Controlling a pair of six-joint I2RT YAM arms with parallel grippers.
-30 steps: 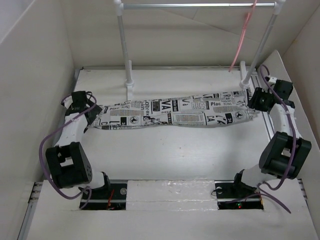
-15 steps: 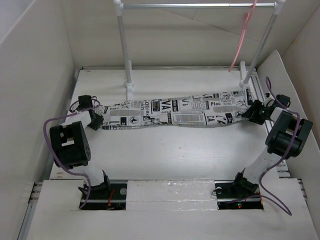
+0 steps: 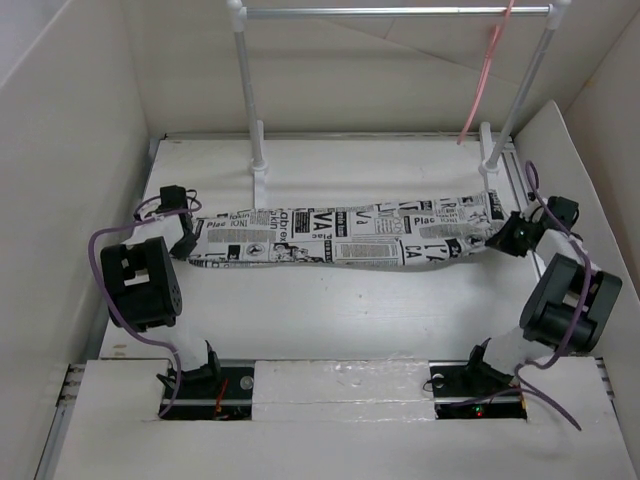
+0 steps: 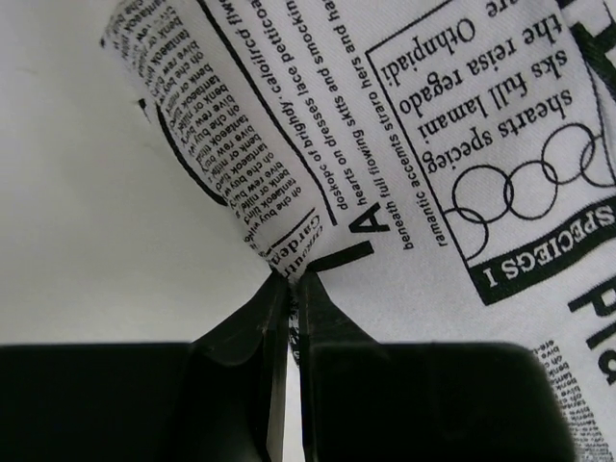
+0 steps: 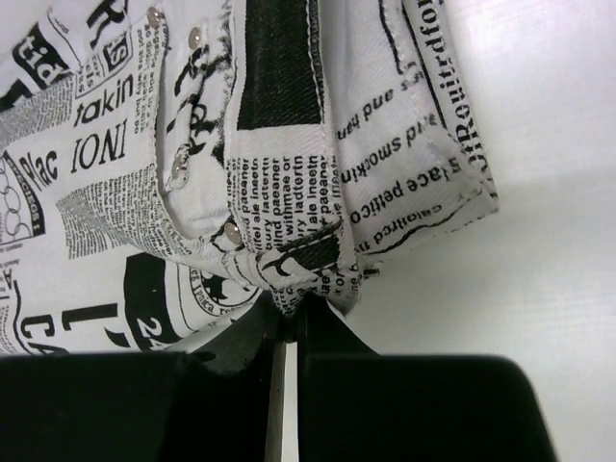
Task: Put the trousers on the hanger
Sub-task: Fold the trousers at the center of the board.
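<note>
The newspaper-print trousers (image 3: 345, 236) lie stretched in a long band across the middle of the table. My left gripper (image 3: 190, 240) is shut on the cloth at their left end; the left wrist view shows the trousers (image 4: 423, 144) pinched at the left gripper's (image 4: 292, 281) tips. My right gripper (image 3: 508, 236) is shut on their right end, where the studded waistband of the trousers (image 5: 279, 192) bunches at the right gripper's (image 5: 291, 310) tips. The pale pink hanger (image 3: 484, 70) hangs from the rack bar at the back right.
A white-posted rack with a silver bar (image 3: 390, 12) stands at the back, its posts (image 3: 250, 100) rising just behind the trousers. White walls (image 3: 70, 150) close in both sides. Purple cables (image 3: 105, 260) loop off both arms.
Both grippers have closed on the ends of the trousers. The cloth is now pulled straighter and its right end has shifted toward the near side.
</note>
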